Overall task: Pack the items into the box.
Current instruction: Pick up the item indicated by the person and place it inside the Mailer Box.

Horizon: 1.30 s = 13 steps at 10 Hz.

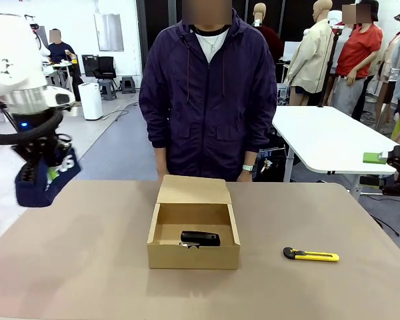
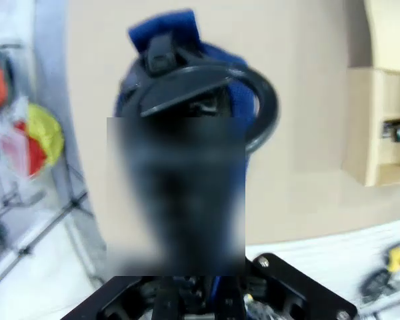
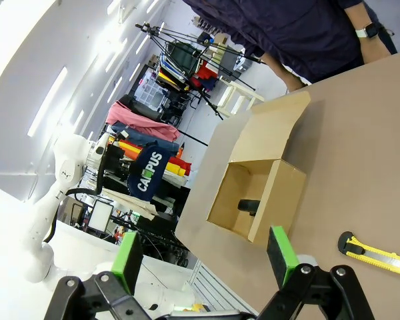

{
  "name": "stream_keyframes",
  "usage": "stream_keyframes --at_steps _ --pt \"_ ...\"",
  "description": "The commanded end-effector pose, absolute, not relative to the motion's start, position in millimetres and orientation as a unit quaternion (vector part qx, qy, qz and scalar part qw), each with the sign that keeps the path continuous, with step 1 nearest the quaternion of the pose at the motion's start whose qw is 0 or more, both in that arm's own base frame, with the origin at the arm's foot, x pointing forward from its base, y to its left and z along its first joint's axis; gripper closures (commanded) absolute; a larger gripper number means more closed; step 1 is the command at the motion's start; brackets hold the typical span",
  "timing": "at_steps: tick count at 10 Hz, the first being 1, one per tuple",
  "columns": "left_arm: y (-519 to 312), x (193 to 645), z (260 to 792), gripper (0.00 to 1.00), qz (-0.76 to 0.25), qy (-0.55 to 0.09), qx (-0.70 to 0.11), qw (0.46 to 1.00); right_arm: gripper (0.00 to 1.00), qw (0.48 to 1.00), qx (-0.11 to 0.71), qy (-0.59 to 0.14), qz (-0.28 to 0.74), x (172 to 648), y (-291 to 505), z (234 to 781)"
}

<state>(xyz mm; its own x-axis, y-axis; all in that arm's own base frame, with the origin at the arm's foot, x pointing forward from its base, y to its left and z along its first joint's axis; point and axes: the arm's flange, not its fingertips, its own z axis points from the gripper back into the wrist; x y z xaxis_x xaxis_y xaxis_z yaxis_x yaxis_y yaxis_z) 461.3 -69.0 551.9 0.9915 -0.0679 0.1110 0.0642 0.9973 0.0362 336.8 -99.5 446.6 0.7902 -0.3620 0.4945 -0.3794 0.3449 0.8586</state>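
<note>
**Left arm**: white, rounded, jointed. It is coming in from the left side and holding itself raised, with the wrist bending downward.

**Left gripper**: black, two-fingered. It is pointing down, and its jaws are pressing tight on a navy fabric zip pencil case, which is dangling below the fingers.

**Right gripper**: black, two-fingered, with green pads. Its jaws are standing wide apart and are gripping nothing. In the front view it is hovering roughly level at the far right edge, with its fingers pointing inward.
</note>
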Motion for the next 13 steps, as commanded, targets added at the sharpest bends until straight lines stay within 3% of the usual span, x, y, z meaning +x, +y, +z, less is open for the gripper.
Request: stream_keyframes --at_steps 1,4,7,9,13 --pt "-119 486 556 1.0 -0.212 -0.097 -0.039 0.972 0.0 0.745 0.582 -0.326 -0.005 339 -98 452" --pt "-215 495 562 1.0 -0.415 -0.073 -0.083 0.903 0.0 0.745 0.582 -0.326 -0.005 339 -98 452" --pt "-307 467 539 1.0 -0.593 -0.07 -0.07 0.799 0.0 0.745 0.582 -0.326 -0.005 339 -98 452" --pt "-353 449 512 1.0 -0.643 -0.079 -0.048 0.76 0.0 0.745 0.582 -0.326 -0.005 339 -98 452" --pt "-375 461 480 1.0 -0.641 -0.102 -0.024 0.76 0.0 0.745 0.582 -0.326 -0.005 339 -98 452"
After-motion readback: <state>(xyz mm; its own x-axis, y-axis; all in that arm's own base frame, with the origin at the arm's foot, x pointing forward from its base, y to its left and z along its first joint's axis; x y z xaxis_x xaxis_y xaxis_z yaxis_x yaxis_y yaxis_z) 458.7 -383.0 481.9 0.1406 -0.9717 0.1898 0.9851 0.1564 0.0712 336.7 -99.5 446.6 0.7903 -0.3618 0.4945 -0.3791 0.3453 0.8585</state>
